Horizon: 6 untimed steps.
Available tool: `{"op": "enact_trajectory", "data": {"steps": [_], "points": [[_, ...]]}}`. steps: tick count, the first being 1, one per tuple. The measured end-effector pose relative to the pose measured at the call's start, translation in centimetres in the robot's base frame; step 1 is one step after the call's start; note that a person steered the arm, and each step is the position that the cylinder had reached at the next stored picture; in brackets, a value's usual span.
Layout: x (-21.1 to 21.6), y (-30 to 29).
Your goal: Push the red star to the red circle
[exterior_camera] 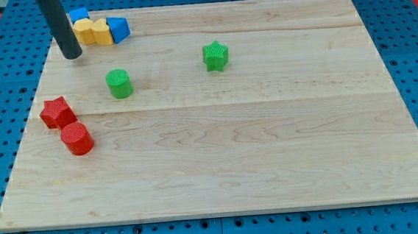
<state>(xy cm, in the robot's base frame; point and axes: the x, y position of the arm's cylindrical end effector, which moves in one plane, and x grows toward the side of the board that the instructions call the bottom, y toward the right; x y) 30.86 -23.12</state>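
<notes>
The red star [57, 112] lies near the board's left edge, touching or almost touching the red circle [77, 138], which sits just below and to its right. My tip [73, 56] is at the view's top left, above the red star and well apart from it. It stands just left of the yellow blocks.
A green circle [119, 83] sits right of my tip. A green star [216, 56] lies near the top middle. Two yellow blocks [93, 31] and two blue blocks [118, 28] cluster at the top left. The wooden board [270, 142] rests on a blue pegboard.
</notes>
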Motion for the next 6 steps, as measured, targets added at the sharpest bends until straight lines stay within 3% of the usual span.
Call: {"op": "enact_trajectory", "data": {"steps": [2, 3, 4, 6], "points": [[0.0, 0.1], [4.1, 3.1], [10.2, 2.3], [12.0, -3.0]]}}
